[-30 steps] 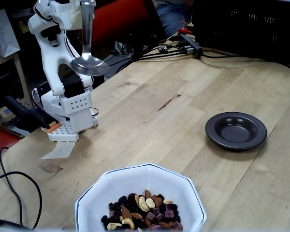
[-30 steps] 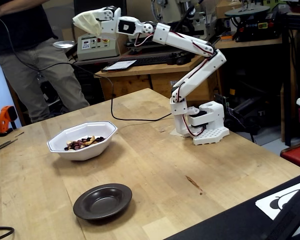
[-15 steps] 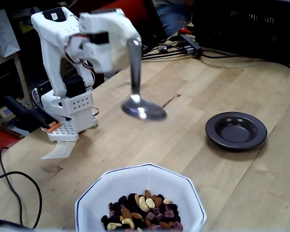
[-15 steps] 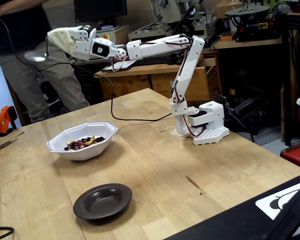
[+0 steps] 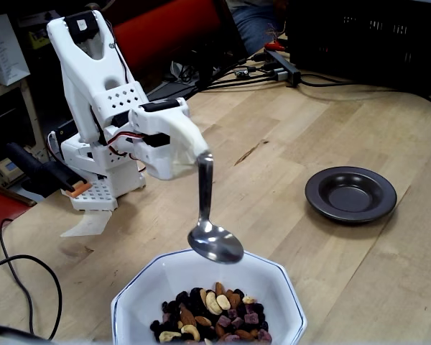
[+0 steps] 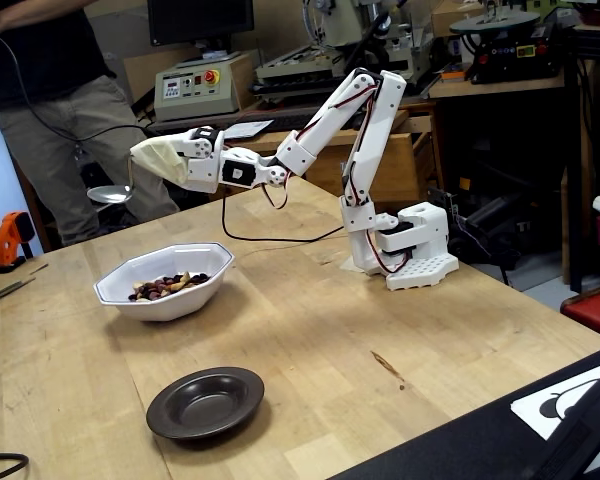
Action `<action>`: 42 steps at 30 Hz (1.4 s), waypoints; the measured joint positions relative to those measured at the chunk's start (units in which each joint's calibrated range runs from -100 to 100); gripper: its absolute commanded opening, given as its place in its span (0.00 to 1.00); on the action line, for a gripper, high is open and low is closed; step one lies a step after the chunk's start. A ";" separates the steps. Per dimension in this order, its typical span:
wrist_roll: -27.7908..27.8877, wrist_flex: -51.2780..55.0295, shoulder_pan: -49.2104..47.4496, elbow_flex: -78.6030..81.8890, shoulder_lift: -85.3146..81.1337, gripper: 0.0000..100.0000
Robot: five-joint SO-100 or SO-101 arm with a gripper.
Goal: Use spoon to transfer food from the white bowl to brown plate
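Note:
My gripper [image 5: 194, 151] is shut on the handle of the silver spoon [image 5: 214, 241], which hangs bowl-down and carries nothing. In this fixed view the spoon hovers just over the far rim of the white bowl [image 5: 149, 282], above the food [image 5: 212, 313] of nuts and raisins piled at the bowl's near side. In the other fixed view the gripper [image 6: 145, 158], wrapped in beige, holds the spoon [image 6: 110, 193] up and to the left of the white bowl [image 6: 202, 270] and its food [image 6: 165, 286]. The brown plate [image 5: 350, 194] [image 6: 205, 402] sits bare, apart from the bowl.
The arm's white base [image 6: 412, 250] stands at the table's far side. A person [image 6: 50, 100] stands behind the table's left end. An orange tool [image 6: 10, 235] lies at the left edge. Cables [image 5: 18, 277] trail off the table, and a black mat [image 6: 540, 430] covers the near right corner.
The arm has stretched out and dropped; the spoon came down from high near the base to just above the white bowl. Bowl, food and plate have not moved.

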 measured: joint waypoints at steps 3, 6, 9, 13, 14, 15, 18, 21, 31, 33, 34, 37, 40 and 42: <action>0.00 -3.21 0.00 2.78 0.00 0.05; 0.00 -5.06 0.00 5.72 0.00 0.05; 0.10 -6.02 -1.46 8.25 0.00 0.05; 0.00 -6.10 -4.89 10.44 0.00 0.05; 0.00 -6.10 -5.69 10.86 0.00 0.05; 0.00 -6.10 -6.35 11.11 0.00 0.05; 0.00 -6.10 -7.59 11.36 0.00 0.05; 0.00 -6.10 -8.03 11.45 0.00 0.05; 0.00 -6.10 -8.03 11.45 9.36 0.05; 0.00 -6.10 -8.03 11.45 11.68 0.05; 0.00 -6.10 -8.03 11.45 12.37 0.05; 0.00 -6.10 -8.03 11.45 12.88 0.05; 0.00 -6.10 -7.81 11.45 13.40 0.05; 0.00 -6.10 -6.93 11.45 13.40 0.05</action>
